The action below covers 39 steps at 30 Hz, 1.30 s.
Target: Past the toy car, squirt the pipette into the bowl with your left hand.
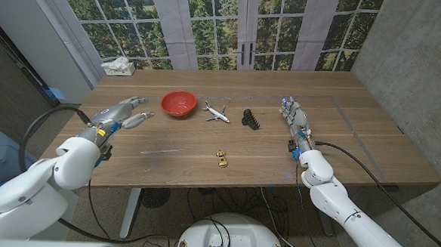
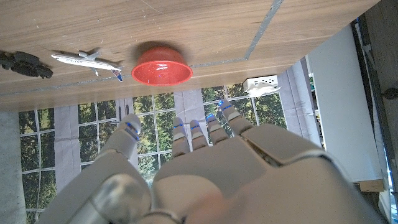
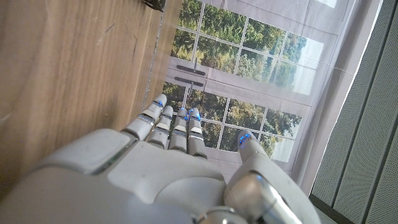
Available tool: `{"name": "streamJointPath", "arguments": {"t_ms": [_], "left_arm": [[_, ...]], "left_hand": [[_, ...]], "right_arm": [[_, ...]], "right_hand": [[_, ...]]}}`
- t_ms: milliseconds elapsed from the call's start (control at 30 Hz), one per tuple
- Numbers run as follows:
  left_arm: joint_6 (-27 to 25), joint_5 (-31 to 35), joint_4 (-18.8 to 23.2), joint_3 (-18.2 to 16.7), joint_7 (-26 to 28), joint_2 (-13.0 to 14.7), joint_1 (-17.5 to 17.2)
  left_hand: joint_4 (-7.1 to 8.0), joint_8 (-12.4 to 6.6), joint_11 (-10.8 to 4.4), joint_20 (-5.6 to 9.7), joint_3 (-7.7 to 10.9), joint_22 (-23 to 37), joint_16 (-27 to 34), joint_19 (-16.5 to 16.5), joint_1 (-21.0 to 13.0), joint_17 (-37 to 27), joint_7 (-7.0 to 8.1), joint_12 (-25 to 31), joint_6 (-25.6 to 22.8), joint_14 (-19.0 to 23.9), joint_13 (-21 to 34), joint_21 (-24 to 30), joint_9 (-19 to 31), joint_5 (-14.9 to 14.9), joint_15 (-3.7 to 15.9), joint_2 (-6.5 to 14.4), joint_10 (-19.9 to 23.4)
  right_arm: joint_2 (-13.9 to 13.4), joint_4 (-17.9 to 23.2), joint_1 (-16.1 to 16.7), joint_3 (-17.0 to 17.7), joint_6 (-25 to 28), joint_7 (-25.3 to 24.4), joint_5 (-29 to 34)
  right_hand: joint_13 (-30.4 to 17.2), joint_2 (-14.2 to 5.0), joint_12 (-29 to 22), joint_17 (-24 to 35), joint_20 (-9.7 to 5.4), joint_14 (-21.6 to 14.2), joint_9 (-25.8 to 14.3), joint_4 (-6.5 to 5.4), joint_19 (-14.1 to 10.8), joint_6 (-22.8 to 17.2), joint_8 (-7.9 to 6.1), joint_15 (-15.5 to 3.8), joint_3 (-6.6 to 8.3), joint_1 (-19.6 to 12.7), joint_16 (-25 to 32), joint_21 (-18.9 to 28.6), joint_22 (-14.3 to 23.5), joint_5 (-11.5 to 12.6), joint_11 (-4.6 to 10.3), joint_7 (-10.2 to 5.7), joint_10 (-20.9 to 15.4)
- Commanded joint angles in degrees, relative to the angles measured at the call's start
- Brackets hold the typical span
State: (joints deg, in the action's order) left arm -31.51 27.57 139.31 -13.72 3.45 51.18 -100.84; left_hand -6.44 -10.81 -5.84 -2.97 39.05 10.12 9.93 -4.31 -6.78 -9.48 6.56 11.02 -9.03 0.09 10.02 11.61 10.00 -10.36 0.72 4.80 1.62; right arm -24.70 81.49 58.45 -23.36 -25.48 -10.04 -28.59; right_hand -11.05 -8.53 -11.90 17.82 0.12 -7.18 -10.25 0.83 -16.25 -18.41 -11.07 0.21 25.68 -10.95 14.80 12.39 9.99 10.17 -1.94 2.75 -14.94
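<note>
A red bowl [image 1: 178, 103] [image 2: 161, 67] stands at the back left of the wooden table [image 1: 355, 146]. Near the front edge sits a small yellow toy car [image 1: 222, 158]. To its left a thin clear pipette [image 1: 161, 151] lies on the wood. My left hand [image 1: 123, 112] [image 2: 205, 168] hovers left of the bowl, its fingers spread and holding nothing. It is behind and to the left of the pipette. At the right side my right hand [image 1: 295, 120] [image 3: 168, 162] hovers edge-on above the table with straight fingers and is empty.
A white toy plane [image 1: 216, 113] [image 2: 87, 61] lies right of the bowl, and a black ribbed part [image 1: 251, 119] [image 2: 25, 63] lies to its right. A white tissue box [image 1: 118, 67] [image 2: 261, 84] sits at the far left corner. Windows run behind the table.
</note>
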Motion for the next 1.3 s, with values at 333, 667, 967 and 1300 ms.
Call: {"name": "streamJointPath", "arguments": {"t_ms": [333, 667, 967, 1300], "left_arm": [[-7.56, 13.88, 1.98, 2.83, -9.89, 4.71, 0.22], [-9.47, 19.2, 2.38, 4.61, -12.71, 5.84, 0.31], [-6.97, 22.21, 2.13, 3.65, -15.58, 6.14, -0.52], [-9.53, 29.67, 2.37, 6.67, -21.1, 7.23, 0.97]], "left_hand": [[-2.96, -0.77, -1.12, 0.19, 0.11, 0.1, 0.42, -0.05, -1.76, -0.21, 1.42, 0.12, -1.03, 0.58, 0.13, -0.05, 0.16, 0.47, 1.12, -1.7, 0.27], [-4.25, -1.81, -1.83, 0.49, 0.45, 0.08, 0.55, -0.65, -4.03, -0.22, 1.79, 0.4, -3.55, 1.37, 0.15, 0.03, 0.21, 0.39, 1.6, -2.21, 1.53], [-4.55, -1.8, -1.7, 0.76, 0.68, 0.05, 0.31, -0.38, -5.68, -0.24, 2.82, 0.27, -3.64, 1.05, 0.17, -0.19, 0.26, 0.29, 1.9, -2.63, 1.79], [-4.62, -1.79, -1.49, 0.79, 0.56, -0.01, -0.18, 1.51, -8.4, -0.3, 3.96, -0.68, -3.6, -1.4, 0.21, -0.87, 0.34, 0.31, 1.02, -4.58, -0.94]], "right_arm": [[-1.11, 4.4, 2.25, -1.01, 0.18, -3.28, 5.34], [-2.24, 8.09, 3.61, -1.55, 2.67, -5.61, 8.48], [-2.43, 9.33, 4.5, -1.87, 3.07, -6.15, 9.31], [-2.09, 9.13, 4.55, -2.97, 3.35, -4.55, 8.41]], "right_hand": [[-0.34, 0.18, 0.17, 0.02, 0.43, -0.15, -0.32, 0.48, -0.02, -0.25, -0.14, 0.1, -0.01, -0.03, 0.04, -0.29, 0.2, -0.14, -0.16, -0.38, -0.54], [-0.33, 0.3, 0.14, -0.15, 1.0, -0.38, -0.32, 1.06, -0.23, -0.34, -0.15, 0.15, 0.07, -0.4, 0.01, -0.27, 0.2, -0.11, -0.16, -0.42, -0.71], [-0.34, 0.33, 0.15, -0.29, 1.07, -0.62, -0.33, 1.63, -0.68, -0.44, -0.16, 0.2, 0.18, -0.81, -0.01, -0.17, 0.21, -0.06, -0.18, -0.48, -0.83], [-0.35, 0.26, 0.09, -0.36, 1.07, -0.78, -0.34, 1.95, -0.8, -0.56, -0.19, 0.13, 0.23, -1.0, 0.01, -0.18, 0.23, -0.05, -0.13, -0.48, -1.08]]}}
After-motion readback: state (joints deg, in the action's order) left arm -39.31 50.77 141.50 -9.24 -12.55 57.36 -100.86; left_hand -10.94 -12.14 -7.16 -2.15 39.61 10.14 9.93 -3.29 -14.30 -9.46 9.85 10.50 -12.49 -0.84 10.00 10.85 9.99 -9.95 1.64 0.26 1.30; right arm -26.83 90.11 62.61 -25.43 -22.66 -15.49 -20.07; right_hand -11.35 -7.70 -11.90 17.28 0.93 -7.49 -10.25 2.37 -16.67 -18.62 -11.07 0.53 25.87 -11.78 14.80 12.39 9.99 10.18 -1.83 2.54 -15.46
